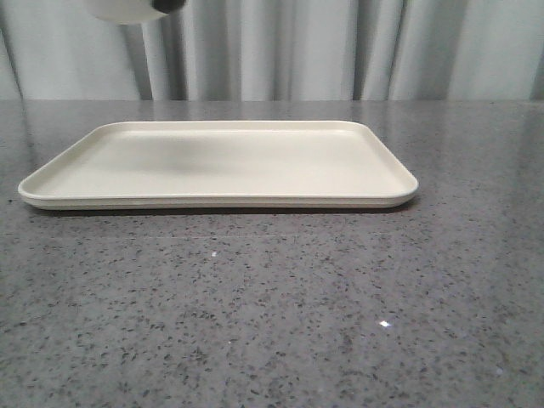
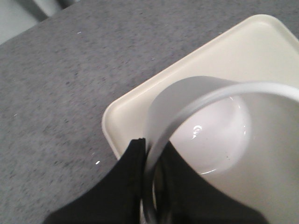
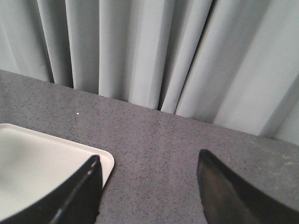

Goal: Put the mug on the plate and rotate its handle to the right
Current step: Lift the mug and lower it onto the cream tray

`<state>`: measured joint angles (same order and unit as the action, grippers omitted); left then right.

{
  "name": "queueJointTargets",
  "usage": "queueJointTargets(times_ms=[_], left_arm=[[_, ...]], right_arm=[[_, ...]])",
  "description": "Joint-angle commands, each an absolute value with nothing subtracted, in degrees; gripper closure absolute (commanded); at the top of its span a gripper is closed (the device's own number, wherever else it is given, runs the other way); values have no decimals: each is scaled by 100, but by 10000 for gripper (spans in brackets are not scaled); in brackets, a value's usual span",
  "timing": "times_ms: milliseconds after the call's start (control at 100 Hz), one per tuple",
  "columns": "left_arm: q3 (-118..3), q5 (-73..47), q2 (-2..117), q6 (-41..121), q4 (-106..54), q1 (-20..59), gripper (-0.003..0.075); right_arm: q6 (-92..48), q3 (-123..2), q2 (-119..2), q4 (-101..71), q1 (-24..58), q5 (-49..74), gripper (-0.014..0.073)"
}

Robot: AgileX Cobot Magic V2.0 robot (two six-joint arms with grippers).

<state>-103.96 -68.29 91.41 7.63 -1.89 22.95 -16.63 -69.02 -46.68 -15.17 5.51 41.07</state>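
A grey speckled stone table point(image 1: 272, 323) fills the front view, running back to a wall of pale pleated curtains point(image 1: 340, 51).

On the far half of the table lies the plate point(image 1: 221, 161), a wide, flat, cream-coloured rectangle with rounded corners and a low raised rim. Its long side runs left to right, and a soft grey shadow falls across its left-centre.

The mug point(image 1: 127, 10) hangs in the air above the left part of the plate, not touching it. In the front view only its white rounded bottom shows at the very top edge, with a glossy black piece, probably the handle point(image 1: 170, 5), just to its right. The smiley face cannot be seen.

The left wrist view looks straight down into the mug's shiny white inside, with a corner of the plate below it. The left gripper point(image 2: 152, 182) is closed on the mug's rim: one black finger point(image 2: 128, 177) presses the outside of the wall and the other sits inside it.

The right gripper point(image 3: 148, 186) is held back from the plate, out of the front view, pointing toward the curtains. Its two black fingers point(image 3: 79, 196) stand wide apart with nothing between them.
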Motion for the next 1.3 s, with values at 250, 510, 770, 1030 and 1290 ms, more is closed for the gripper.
queueJointTargets(times_ms=[250, 510, 770, 1030, 1290], left_arm=[[-10980, -6795, 10272, 779, -305, 2903, 729], [-10980, -6817, 10559, 856, -716, 2903, 729], [-10980, -7023, 10755, 860, -716, 2903, 729], [-10980, -7047, 10755, 860, -696, 2903, 729], [-10980, -7036, 10755, 860, -671, 2903, 727]], right_arm=[[-1715, -7083, -4664, -1539, 566, 3740, 139], [-1715, -7083, -4675, -1539, 566, 3796, 139], [-1715, -7083, -4849, -1539, 566, 3846, 139], [-1715, -7083, -4948, -1539, 566, 3915, 139], [-1715, -7083, -4948, -1539, 566, 3936, 139]])
